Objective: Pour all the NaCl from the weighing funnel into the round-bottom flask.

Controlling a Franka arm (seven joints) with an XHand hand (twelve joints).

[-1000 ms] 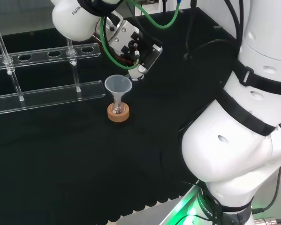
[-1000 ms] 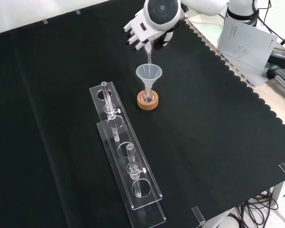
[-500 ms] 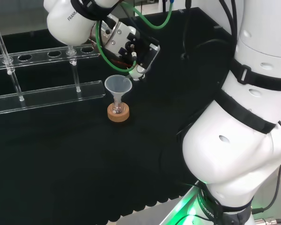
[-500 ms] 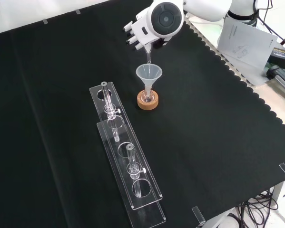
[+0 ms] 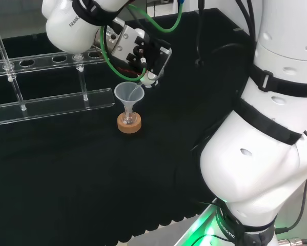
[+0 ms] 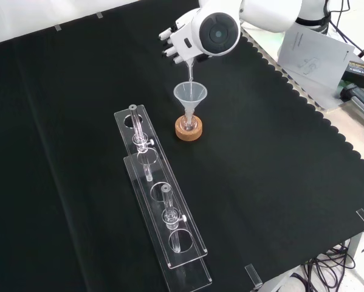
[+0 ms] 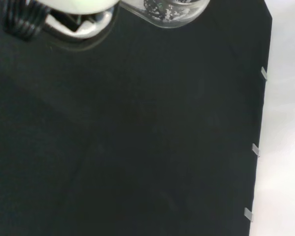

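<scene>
A small round-bottom flask stands on a cork ring in mid cloth, with a clear plastic funnel in its neck. The hand hangs just above and to the right of it in the head view, curled round a glass weighing funnel that is tilted down. Its thin spout reaches into the plastic funnel's mouth. In the wrist view the weighing funnel's bowl holds white grains, beside a part of the hand. In the front view the hand sits above the cork ring.
A clear acrylic rack with upright glass tubes lies left of the flask in the front view, and it stretches along the far left in the head view. The cloth's scalloped edge and a paper sheet lie at the front view's right.
The arm's upper link has swung left in the head view and right in the front view. The hand has turned a little with it, while the spout stays over the plastic funnel.
</scene>
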